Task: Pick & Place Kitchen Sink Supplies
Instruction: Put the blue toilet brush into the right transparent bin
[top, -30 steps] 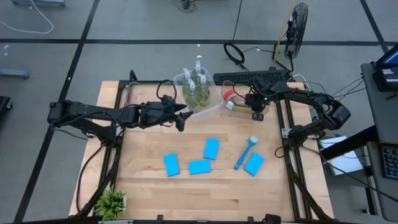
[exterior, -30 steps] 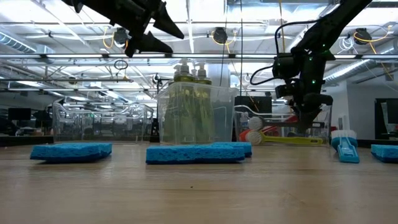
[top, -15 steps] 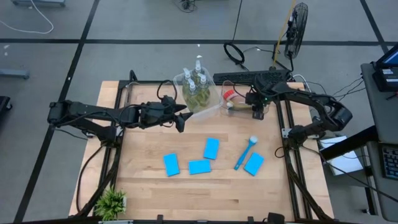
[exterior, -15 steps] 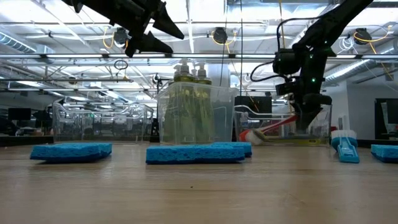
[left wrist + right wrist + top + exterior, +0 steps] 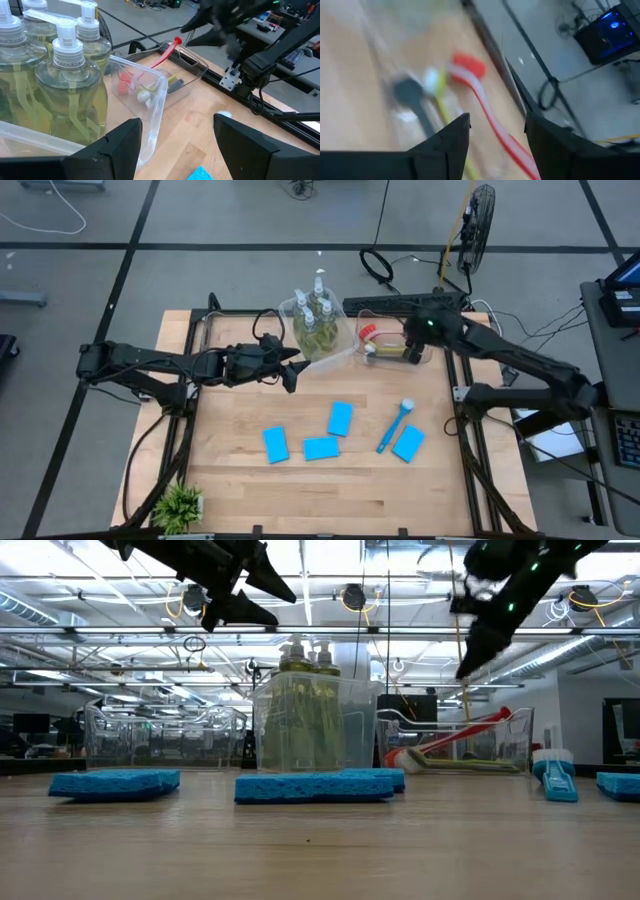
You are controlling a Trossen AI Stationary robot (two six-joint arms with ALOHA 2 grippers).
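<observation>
While the high view showed the right gripper (image 5: 413, 352) above the tub (image 5: 395, 343) holding the red brush (image 5: 371, 332), its wrist view showed jaws apart, empty. Left gripper (image 5: 175, 145) (beside the bottles (image 5: 70, 90)) stood open, empty.

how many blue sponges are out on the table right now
4, all on the bare wood: one toward the left, one beside it, one just behind those, and one on the right by the blue brush.
</observation>
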